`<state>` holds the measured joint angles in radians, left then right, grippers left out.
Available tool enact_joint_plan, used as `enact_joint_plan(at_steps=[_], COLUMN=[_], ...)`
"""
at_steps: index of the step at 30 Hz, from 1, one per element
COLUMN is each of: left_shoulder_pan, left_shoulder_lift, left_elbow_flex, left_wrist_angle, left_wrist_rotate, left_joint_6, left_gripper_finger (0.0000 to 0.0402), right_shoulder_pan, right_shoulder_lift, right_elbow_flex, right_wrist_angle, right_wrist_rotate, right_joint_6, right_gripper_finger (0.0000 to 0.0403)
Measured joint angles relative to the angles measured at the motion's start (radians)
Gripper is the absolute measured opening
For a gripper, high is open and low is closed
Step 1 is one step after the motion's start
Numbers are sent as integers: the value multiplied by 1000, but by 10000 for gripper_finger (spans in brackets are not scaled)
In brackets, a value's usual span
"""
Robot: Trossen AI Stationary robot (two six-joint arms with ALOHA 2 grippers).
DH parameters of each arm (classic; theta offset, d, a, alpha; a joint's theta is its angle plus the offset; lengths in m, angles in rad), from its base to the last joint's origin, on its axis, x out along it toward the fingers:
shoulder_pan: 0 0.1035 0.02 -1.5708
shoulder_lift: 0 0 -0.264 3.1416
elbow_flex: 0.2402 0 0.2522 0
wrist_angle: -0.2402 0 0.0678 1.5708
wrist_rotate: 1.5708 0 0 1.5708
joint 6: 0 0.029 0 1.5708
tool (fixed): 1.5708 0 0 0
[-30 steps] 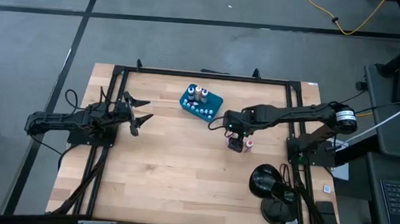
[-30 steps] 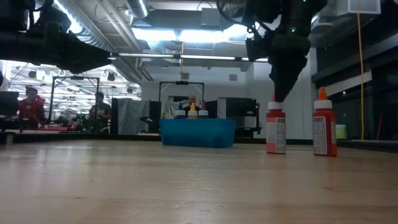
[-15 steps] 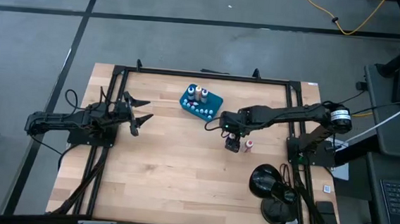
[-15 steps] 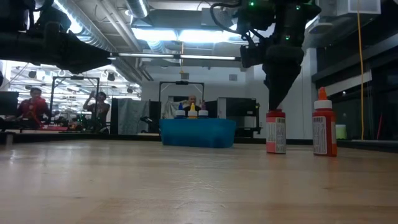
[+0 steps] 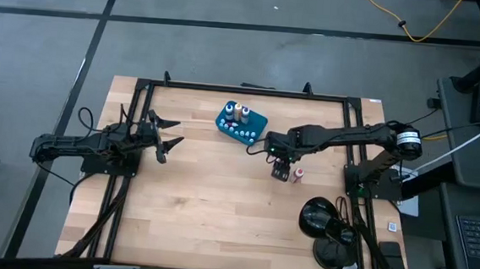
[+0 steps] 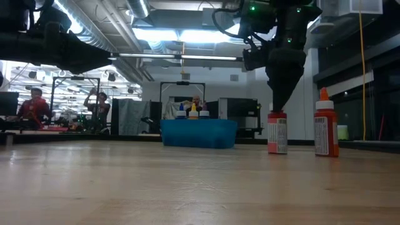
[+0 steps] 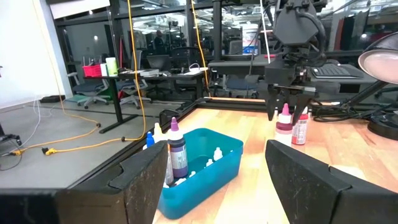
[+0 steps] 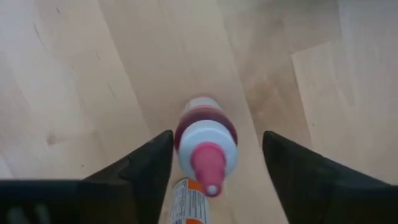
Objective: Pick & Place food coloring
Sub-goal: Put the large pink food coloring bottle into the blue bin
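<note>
A small food coloring bottle (image 8: 205,140) with a pink tip and white cap stands upright on the wooden table. My right gripper (image 8: 217,168) points down over it, open, one finger on each side of its cap. I cannot see a finger touching it. In the low view the fingertips (image 6: 277,107) sit at the bottle's top (image 6: 277,115). A second, red-capped bottle (image 6: 325,128) stands just beside it. The teal tray (image 5: 241,120) at the far middle holds several more bottles. My left gripper (image 5: 170,138) hangs open at the table's left.
A black lamp base (image 5: 323,225) sits near the table's front right corner. A black frame (image 5: 243,89) runs along the table's edges. Bare wood lies between the tray, the two bottles and the front edge. People show in the room beyond.
My right gripper has sunk a little over the bottle. The bottle's tip, which showed below the fingertips in the low view, is now hidden between them. Both bottles stand where they were.
</note>
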<state>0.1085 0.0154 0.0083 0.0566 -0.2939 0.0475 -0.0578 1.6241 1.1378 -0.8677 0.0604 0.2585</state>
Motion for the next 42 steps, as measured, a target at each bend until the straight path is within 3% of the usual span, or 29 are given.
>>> enact_joint_plan(at_steps=[10, 25, 42], left_shoulder_pan=[0, 0, 0], left_shoulder_lift=[0, 0, 0], left_elbow_flex=[0, 0, 0], left_wrist_angle=[0, 0, 0], left_wrist_rotate=[0, 0, 0], left_joint_6=[0, 0, 0], left_gripper_finger=[267, 267, 267], right_shoulder_pan=[1, -55, -245], right_shoulder_lift=[0, 24, 348], right_elbow_flex=[9, 281, 781], right_wrist_angle=[-9, -230, -303], right_wrist_rotate=[-9, 27, 71], right_joint_6=[-3, -40, -140], right_gripper_finger=[121, 120, 120])
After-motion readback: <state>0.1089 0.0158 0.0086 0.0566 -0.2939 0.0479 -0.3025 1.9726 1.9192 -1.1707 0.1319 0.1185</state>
